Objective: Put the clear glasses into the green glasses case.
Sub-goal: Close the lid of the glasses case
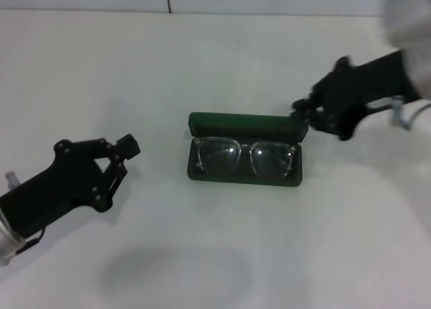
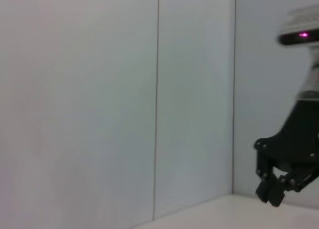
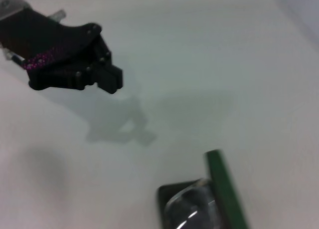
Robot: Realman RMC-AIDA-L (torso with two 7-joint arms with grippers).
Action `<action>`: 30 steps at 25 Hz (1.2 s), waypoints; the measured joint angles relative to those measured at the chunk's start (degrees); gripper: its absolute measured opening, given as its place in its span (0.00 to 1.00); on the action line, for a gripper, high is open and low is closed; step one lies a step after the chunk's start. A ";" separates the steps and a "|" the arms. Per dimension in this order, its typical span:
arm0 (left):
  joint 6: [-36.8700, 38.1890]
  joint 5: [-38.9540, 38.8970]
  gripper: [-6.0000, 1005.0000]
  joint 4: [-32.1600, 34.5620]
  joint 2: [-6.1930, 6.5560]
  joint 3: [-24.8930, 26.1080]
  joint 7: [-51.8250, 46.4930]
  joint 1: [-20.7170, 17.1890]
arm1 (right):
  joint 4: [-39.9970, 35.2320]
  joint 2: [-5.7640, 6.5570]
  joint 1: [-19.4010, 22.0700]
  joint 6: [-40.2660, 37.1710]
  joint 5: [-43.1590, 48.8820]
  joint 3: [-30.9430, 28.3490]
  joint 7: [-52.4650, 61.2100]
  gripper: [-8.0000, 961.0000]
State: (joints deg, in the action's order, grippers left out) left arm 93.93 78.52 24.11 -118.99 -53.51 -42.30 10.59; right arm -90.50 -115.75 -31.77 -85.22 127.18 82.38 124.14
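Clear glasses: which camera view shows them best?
The head view: the clear glasses lie whole inside the open green glasses case. The right wrist view catches only one lens at its edge; the left wrist view shows none.

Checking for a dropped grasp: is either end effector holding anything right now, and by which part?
Nothing is held. The clear glasses lie in the open green glasses case. The left end effector is shut and empty; the right end effector hovers by the lid's corner.
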 joint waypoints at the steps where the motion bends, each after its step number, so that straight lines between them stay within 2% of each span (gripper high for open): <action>1: 0.03 -0.03 0.06 0.05 0.07 0.09 -1.07 0.75 | -2.55 -0.02 3.11 0.55 -1.47 -1.34 -2.40 0.10; 2: 0.03 -0.03 0.06 0.05 0.07 0.09 -1.07 0.75 | -4.79 -0.04 6.04 1.11 -3.31 -2.65 -4.66 0.09; 3: 0.03 -0.18 0.06 0.13 0.60 0.82 -4.99 2.99 | -6.37 -0.02 8.41 1.64 -4.97 -3.79 -6.72 0.09; 5: 0.03 -0.28 0.06 0.53 0.84 1.41 -6.82 3.80 | -8.48 -0.02 13.79 2.63 -10.88 -7.69 -11.78 0.09; 7: 0.02 -0.44 0.06 1.62 0.96 1.91 -8.60 4.27 | -8.27 -0.02 16.15 2.81 -15.52 -10.82 -15.05 0.09; 9: -0.10 -0.71 0.06 5.97 0.69 2.44 -12.48 4.42 | -7.47 0.01 17.19 2.61 -18.36 -12.74 -16.73 0.09; 10: -0.18 -0.75 0.06 6.98 0.55 2.48 -13.41 4.50 | -4.44 0.11 18.66 1.74 -24.13 -17.05 -20.37 0.09; 12: -0.45 -0.77 0.06 9.66 0.16 2.86 -16.26 5.55 | -0.31 0.21 19.64 0.59 -28.65 -21.26 -23.46 0.08; 13: -0.61 -0.75 0.06 10.36 -0.04 2.94 -17.14 6.44 | -0.31 0.21 19.64 0.59 -28.65 -21.26 -23.46 0.07; 14: -0.79 -0.69 0.06 10.68 -0.11 2.98 -17.68 7.12 | 3.39 0.22 20.30 -1.22 -31.39 -24.95 -25.83 0.06; 15: -1.30 -0.41 0.06 11.09 -0.23 2.99 -18.55 8.45 | 7.95 0.27 20.69 -5.07 -33.96 -29.68 -29.65 0.06; 16: -1.30 -0.41 0.06 11.09 -0.23 2.99 -18.55 8.45 | 9.93 0.33 20.68 -6.87 -34.70 -31.65 -31.32 0.05; 17: -3.11 0.96 0.06 11.66 -0.28 2.77 -19.86 10.91 | 12.90 0.34 20.54 -10.14 -35.39 -34.20 -34.32 0.04; 21: -7.92 4.96 0.06 12.62 -0.28 2.64 -22.09 14.98 | 23.92 0.36 19.65 -20.06 -36.31 -42.64 -42.74 0.02; 27: -14.73 11.11 0.06 12.38 -0.36 2.19 -25.74 20.09 | 30.38 0.35 20.25 -20.07 -36.03 -43.62 -46.07 0.01; 30: -18.81 14.34 0.06 12.12 -0.65 -1.62 -27.66 21.52 | 32.47 0.40 20.27 -19.30 -35.60 -44.59 -47.38 0.01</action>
State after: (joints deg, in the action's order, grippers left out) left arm 75.12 92.86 36.23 -119.64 -55.13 -69.96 32.11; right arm -58.03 -115.35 -11.50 -104.52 91.58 37.78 76.75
